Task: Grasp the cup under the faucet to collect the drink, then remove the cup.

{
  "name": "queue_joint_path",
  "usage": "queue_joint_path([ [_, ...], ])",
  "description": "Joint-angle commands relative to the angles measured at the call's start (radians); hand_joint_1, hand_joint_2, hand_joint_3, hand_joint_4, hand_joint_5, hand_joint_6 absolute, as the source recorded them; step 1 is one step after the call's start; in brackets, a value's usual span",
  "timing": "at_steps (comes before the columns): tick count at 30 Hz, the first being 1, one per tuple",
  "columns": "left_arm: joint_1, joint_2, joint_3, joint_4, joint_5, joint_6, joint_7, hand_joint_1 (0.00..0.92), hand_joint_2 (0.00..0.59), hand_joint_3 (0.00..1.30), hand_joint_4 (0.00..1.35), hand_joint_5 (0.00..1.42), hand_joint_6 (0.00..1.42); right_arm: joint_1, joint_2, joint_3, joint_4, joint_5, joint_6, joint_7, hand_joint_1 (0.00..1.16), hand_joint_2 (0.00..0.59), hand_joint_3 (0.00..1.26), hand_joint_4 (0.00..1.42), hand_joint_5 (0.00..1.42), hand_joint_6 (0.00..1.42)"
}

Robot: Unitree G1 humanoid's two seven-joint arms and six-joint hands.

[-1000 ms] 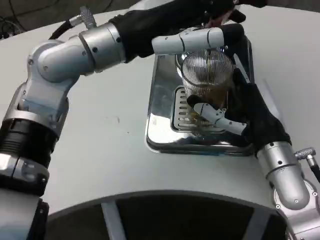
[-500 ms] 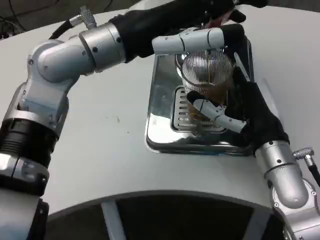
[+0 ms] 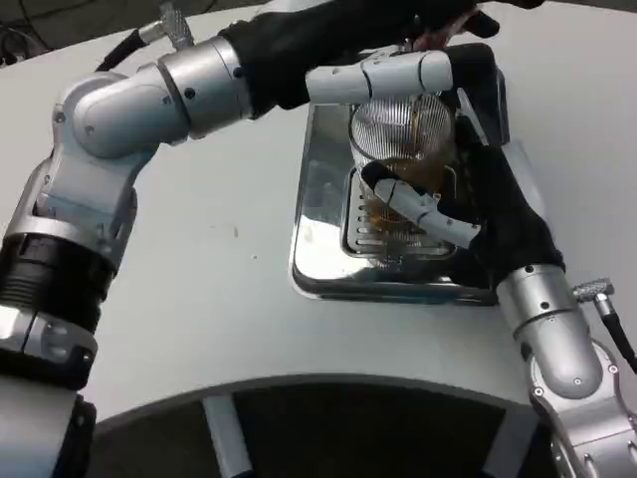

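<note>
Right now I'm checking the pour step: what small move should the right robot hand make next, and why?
Probably move the open hand in around the cup, then close on it. The right robot hand is still open beside the ribbed clear cup over the drip tray, amber drink sits only in its lower part, and the left robot hand reaches in above it, seemingly at the faucet.

On the white table (image 3: 199, 299) a shiny metal drip tray (image 3: 323, 234) holds a ribbed clear cup (image 3: 403, 139) with amber drink, not yet gripped by the right hand (image 3: 468, 214), while the left hand (image 3: 398, 75) reaches across above its rim.
</note>
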Motion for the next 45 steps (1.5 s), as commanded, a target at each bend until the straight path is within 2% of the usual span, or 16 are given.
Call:
queue_joint_path([
  [1, 0.031, 0.016, -0.026, -0.003, 0.029, 0.018, -0.036, 0.0, 0.119, 0.14, 0.05, 0.13, 0.1, -0.001, 0.013, 0.001, 0.015, 0.011, -0.026, -0.005, 0.66, 0.208, 0.0, 0.0, 0.0, 0.0],
  [15, 0.029, 0.012, -0.029, -0.012, 0.031, 0.027, -0.03, 0.0, 0.123, 0.17, 0.07, 0.13, 0.11, 0.009, 0.007, 0.008, 0.011, -0.015, -0.026, -0.026, 0.68, 0.206, 0.0, 0.0, 0.0, 0.0],
  [23, 0.032, 0.017, -0.029, -0.017, 0.033, 0.03, -0.032, 0.0, 0.124, 0.17, 0.07, 0.14, 0.11, 0.006, 0.018, 0.021, 0.015, -0.033, -0.011, -0.049, 0.73, 0.195, 0.0, 0.0, 0.04, 0.04],
  [36, 0.033, 0.024, -0.028, -0.011, 0.034, 0.027, -0.033, 0.0, 0.124, 0.19, 0.08, 0.14, 0.11, -0.004, 0.063, 0.041, 0.045, -0.069, 0.02, -0.108, 0.77, 0.193, 0.0, 0.05, 0.12, 0.1],
  [45, 0.034, 0.034, -0.026, -0.002, 0.033, 0.021, -0.036, 0.0, 0.124, 0.2, 0.08, 0.14, 0.11, -0.012, 0.091, 0.072, 0.062, -0.125, 0.058, -0.171, 0.78, 0.196, 0.04, 0.1, 0.15, 0.12],
])
